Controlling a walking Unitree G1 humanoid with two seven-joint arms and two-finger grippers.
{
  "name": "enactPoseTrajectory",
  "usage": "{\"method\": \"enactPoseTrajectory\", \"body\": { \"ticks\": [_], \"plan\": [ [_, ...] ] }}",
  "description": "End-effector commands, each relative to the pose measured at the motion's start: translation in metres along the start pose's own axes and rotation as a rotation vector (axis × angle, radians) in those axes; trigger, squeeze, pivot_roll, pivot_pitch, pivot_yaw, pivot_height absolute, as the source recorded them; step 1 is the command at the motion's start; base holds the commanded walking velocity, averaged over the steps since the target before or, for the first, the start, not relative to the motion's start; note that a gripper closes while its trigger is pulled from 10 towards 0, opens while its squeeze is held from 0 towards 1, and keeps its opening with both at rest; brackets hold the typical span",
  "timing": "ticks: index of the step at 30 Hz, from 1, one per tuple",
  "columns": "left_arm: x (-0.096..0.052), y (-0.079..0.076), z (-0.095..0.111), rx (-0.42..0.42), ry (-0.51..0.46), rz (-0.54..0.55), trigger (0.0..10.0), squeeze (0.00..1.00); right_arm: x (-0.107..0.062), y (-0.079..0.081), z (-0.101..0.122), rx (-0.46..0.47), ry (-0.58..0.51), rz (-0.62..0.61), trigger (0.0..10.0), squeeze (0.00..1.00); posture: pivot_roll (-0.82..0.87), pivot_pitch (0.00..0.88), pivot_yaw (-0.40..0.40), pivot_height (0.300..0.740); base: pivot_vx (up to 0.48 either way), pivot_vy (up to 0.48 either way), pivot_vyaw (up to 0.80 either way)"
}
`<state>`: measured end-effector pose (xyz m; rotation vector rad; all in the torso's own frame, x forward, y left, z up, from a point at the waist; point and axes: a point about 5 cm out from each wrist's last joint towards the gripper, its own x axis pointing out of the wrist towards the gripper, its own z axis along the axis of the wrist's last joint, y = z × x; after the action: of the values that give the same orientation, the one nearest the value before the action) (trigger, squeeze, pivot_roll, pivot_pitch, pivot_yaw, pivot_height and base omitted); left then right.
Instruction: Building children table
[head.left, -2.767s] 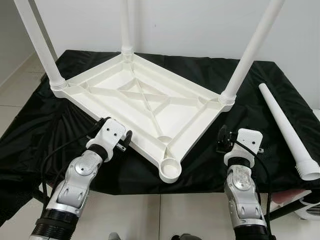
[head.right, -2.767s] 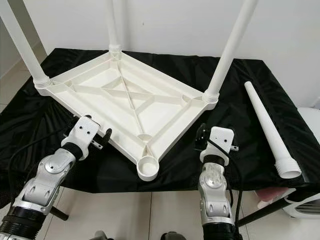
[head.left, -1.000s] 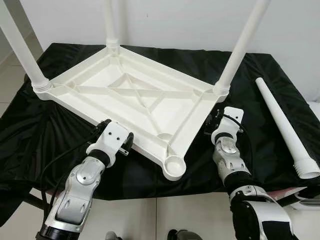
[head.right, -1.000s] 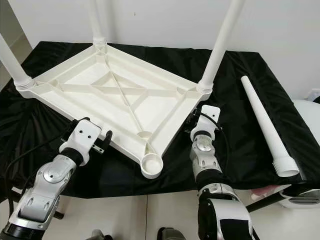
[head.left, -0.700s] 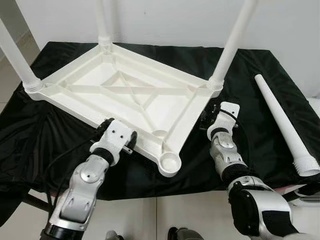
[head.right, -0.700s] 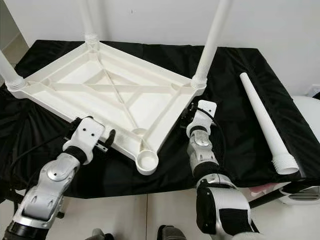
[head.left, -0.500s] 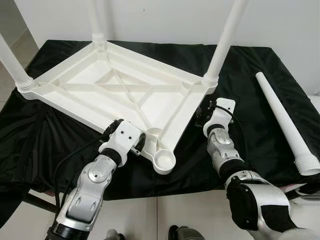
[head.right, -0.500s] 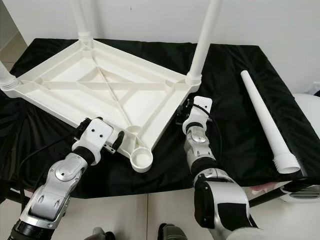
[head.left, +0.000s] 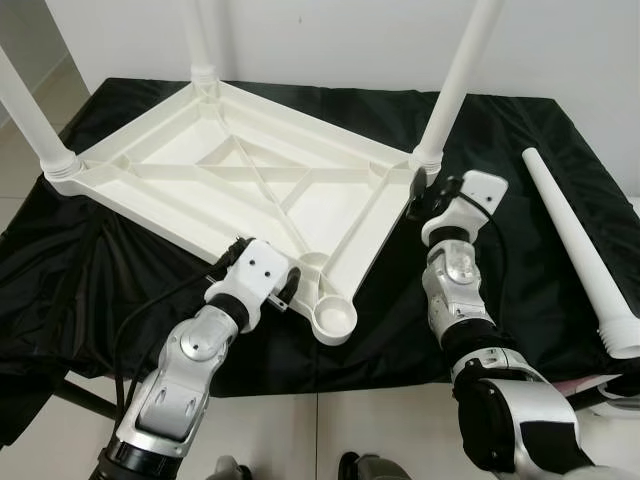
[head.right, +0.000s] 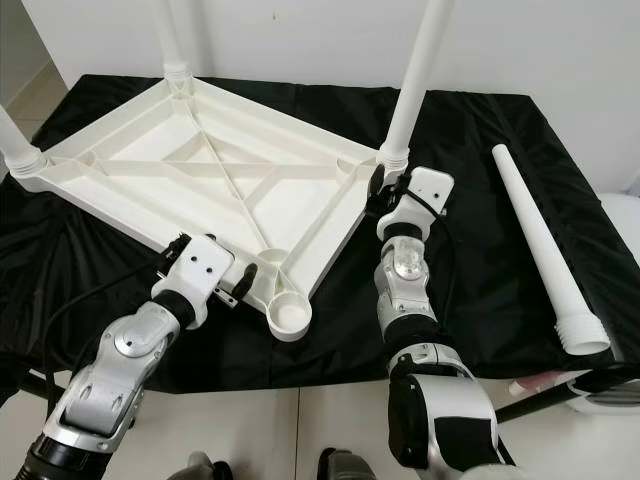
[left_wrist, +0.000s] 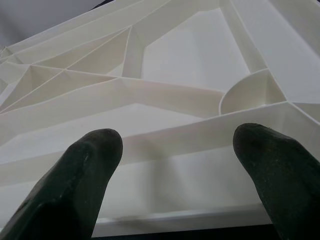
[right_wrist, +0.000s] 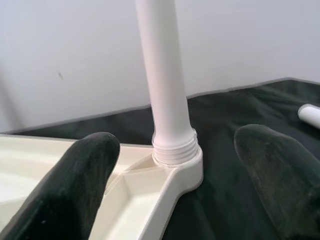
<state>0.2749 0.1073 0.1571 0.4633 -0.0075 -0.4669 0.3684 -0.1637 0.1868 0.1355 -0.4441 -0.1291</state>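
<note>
The tabletop (head.left: 250, 190) and loose leg (head.left: 582, 250) are plain white. The cloth (head.left: 520, 150) is black, the 2 arms silver

Plain room, white wall (head.left: 330, 40), pale tiled floor (head.left: 30, 190)

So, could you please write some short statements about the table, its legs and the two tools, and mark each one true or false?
1. The tabletop lies upside down on the black cloth. True.
2. All four legs are fitted. False: three stand in their sockets, and the near corner socket is empty.
3. A loose leg lies on the cloth at the robot's right. True.
4. The right tool is shut on the fitted leg. False: it is open, and the leg base shows between its fingers with a gap on each side.
5. The left tool is open at the tabletop's near edge. True.
</note>
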Motion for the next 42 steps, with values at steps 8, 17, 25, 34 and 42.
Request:
{"method": "enactPoseTrajectory", "body": {
  "ticks": [8,17,25,34,42],
  "plan": [
    [0.008,-0.016,-0.007,-0.016,0.037,-0.091,10.0,0.00,0.005,-0.011,0.030,-0.003,-0.135,-0.015,10.0,0.00,-0.04,0.104,0.021,0.740,0.000,0.000,0.00],
    [0.020,-0.033,-0.003,-0.019,0.048,-0.183,10.0,0.00,0.010,-0.014,0.053,0.009,-0.201,0.007,10.0,0.00,-0.04,0.112,0.021,0.740,0.000,0.000,0.00],
    [0.025,-0.052,-0.004,-0.007,0.117,-0.323,10.0,0.00,0.013,-0.015,0.065,0.009,-0.228,0.006,10.0,0.00,-0.04,0.115,0.026,0.740,0.000,0.000,0.00],
    [0.024,-0.062,-0.014,-0.016,0.198,-0.392,10.0,0.00,0.013,-0.017,0.071,0.006,-0.233,0.004,10.0,0.00,-0.04,0.119,0.030,0.740,0.000,0.000,0.00],
    [0.033,-0.082,0.000,-0.029,0.168,-0.462,10.0,0.00,0.012,-0.019,0.073,-0.002,-0.227,0.001,10.0,0.00,-0.05,0.123,0.031,0.740,0.000,0.000,0.00]
  ]
}}
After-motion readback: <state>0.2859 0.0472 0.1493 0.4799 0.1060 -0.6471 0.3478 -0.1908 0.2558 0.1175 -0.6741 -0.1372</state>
